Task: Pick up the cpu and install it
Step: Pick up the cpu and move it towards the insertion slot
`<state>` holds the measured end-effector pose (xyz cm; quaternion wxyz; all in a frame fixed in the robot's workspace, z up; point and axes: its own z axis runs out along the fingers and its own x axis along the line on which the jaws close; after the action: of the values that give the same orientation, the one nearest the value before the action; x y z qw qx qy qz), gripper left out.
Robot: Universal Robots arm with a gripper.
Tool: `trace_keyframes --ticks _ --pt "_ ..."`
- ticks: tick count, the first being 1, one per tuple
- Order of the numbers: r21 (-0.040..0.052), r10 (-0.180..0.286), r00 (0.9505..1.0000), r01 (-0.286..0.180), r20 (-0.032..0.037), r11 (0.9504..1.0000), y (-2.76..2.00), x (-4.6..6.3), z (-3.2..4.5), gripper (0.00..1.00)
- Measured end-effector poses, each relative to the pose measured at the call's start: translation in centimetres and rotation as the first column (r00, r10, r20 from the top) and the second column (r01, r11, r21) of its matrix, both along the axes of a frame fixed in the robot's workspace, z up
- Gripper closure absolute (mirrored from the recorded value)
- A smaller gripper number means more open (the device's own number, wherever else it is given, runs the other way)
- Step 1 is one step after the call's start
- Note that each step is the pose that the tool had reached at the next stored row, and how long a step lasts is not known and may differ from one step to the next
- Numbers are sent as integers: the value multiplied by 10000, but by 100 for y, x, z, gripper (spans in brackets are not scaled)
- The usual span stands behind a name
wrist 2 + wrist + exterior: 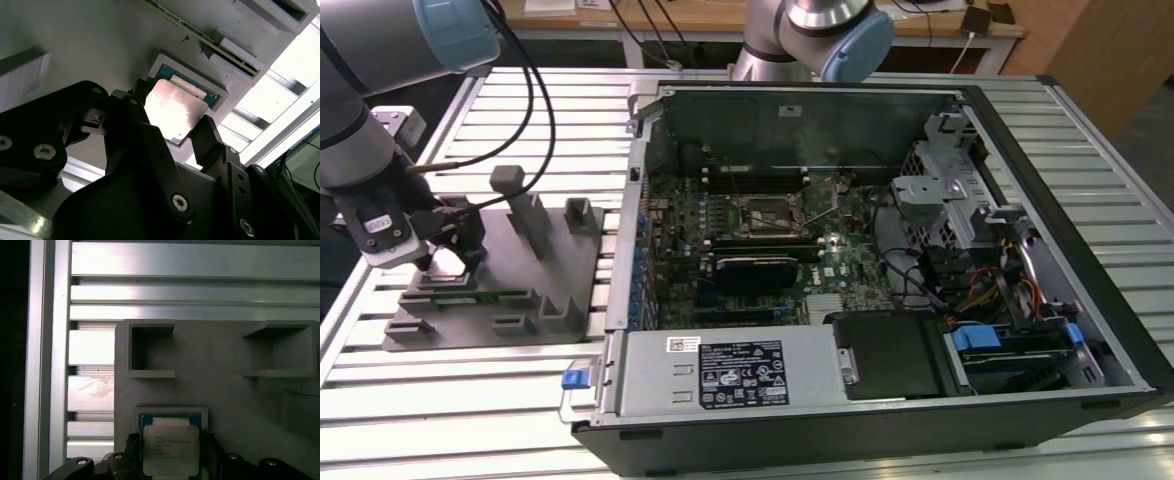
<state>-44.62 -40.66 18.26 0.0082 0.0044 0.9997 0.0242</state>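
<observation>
Gripper [171, 114] spread, fingers flanking cpu [175, 107]; cpu seated flat in recess of grey tray [225, 390]; tray resting on slatted surface [175, 295], beside open computer case [881, 440]

The cpu [171, 449] showed a silvery-white top with a blue-green edge, its tray [225, 390] was plain matt grey, and the ribbed surface [100, 390] shone silver. The pincer [172, 117] was black. In the exterior view, the case [854, 440] was black too, with a green board [761, 230] and blue tabs [981, 338].
</observation>
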Motion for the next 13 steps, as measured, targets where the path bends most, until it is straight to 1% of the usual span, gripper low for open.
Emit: trace_keyframes --ticks 2,3,13 --pt "0 0 10000 0 0 10000 0 0 0 39" --pt "-1 0 10000 0 -1 10000 0 0 0 45" --pt "-1 0 10000 0 0 10000 0 2 6 46"
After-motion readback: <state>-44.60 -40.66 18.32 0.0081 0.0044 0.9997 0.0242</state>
